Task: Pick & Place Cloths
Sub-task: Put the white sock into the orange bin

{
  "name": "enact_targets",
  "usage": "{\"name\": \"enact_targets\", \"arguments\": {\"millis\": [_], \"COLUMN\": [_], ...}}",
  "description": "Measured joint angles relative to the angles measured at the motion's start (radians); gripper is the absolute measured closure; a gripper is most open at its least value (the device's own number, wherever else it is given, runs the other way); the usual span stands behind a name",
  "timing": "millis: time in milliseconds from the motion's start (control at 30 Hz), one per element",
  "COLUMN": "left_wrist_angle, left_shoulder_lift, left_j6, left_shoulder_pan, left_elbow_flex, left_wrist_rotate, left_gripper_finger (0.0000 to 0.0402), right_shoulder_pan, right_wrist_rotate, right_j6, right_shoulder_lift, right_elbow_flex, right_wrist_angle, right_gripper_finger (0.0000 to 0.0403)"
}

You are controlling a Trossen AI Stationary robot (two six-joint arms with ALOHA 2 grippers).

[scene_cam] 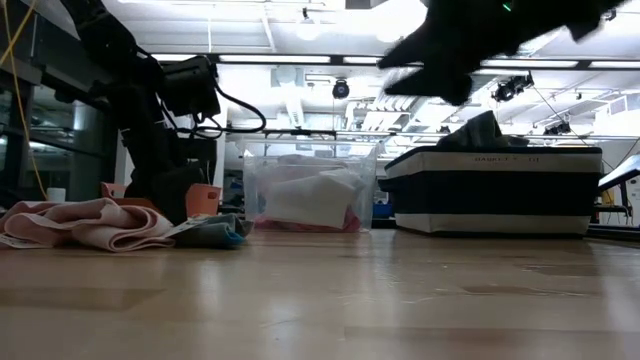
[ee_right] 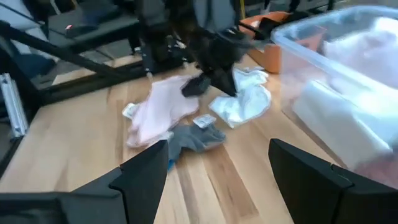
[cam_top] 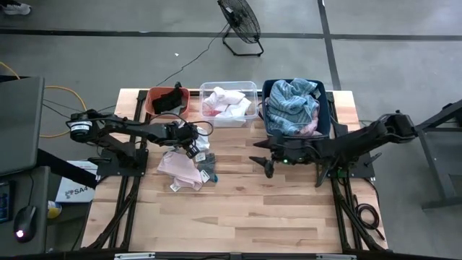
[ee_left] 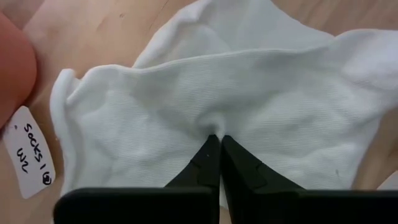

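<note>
A white cloth [ee_left: 249,93] lies spread on the wood, with a paper tag [ee_left: 30,152] at its edge. My left gripper [ee_left: 219,138] stands over it, shut on its fabric; the high view shows the gripper [cam_top: 192,143] on the white cloth [cam_top: 204,145]. Beside it lie a pale pink cloth [cam_top: 180,170] and a small grey cloth [cam_top: 208,171], both also in the right wrist view [ee_right: 163,107] [ee_right: 196,138]. My right gripper [ee_right: 217,177] hangs open above the table's middle [cam_top: 268,166], touching nothing. My left gripper pinches a small pucker of the white cloth [ee_left: 214,124] near its middle, between the tips of its two fingers [ee_left: 202,163]. The fingers come from above, pointing down. The cloth lies flat and slack on the table around the pinch; one layer or several, I cannot tell.
Three bins stand along the far edge: an orange one [cam_top: 154,99] holding a black cloth [cam_top: 169,100], a clear one [cam_top: 229,87] with white and pink pieces, and a dark blue one [cam_top: 326,115] heaped with blue-striped cloth [cam_top: 292,107]. Bare wood stretches toward the near edge [cam_top: 238,217].
</note>
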Motion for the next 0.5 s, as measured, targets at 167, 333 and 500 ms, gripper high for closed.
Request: {"name": "enact_targets", "arguments": {"millis": [167, 333, 500], "left_wrist_angle": [0.008, 0.019, 0.02], "left_shoulder_lift": [0.0, 0.0, 0.0], "left_j6": [0.0, -0.001, -0.007], "left_shoulder_pan": [0.0, 0.0, 0.0], "left_elbow_flex": [-0.001, -0.003, -0.003], "left_wrist_rotate": [0.006, 0.012, 0.014], "left_gripper_finger": [0.0401, 0.0401, 0.0401], "right_shoulder_pan": [0.017, 0.019, 0.019], "right_wrist_rotate": [0.007, 0.008, 0.041], "right_j6": [0.057, 0.079, 0.079], "right_shoulder_lift": [-0.105, -0.199, -0.282], "right_elbow_flex": [-0.201, -0.371, -0.481], "right_wrist_angle": [0.208, 0.385, 0.446], "right_gripper_finger": [0.0133, 0.0133, 0.0133]}}
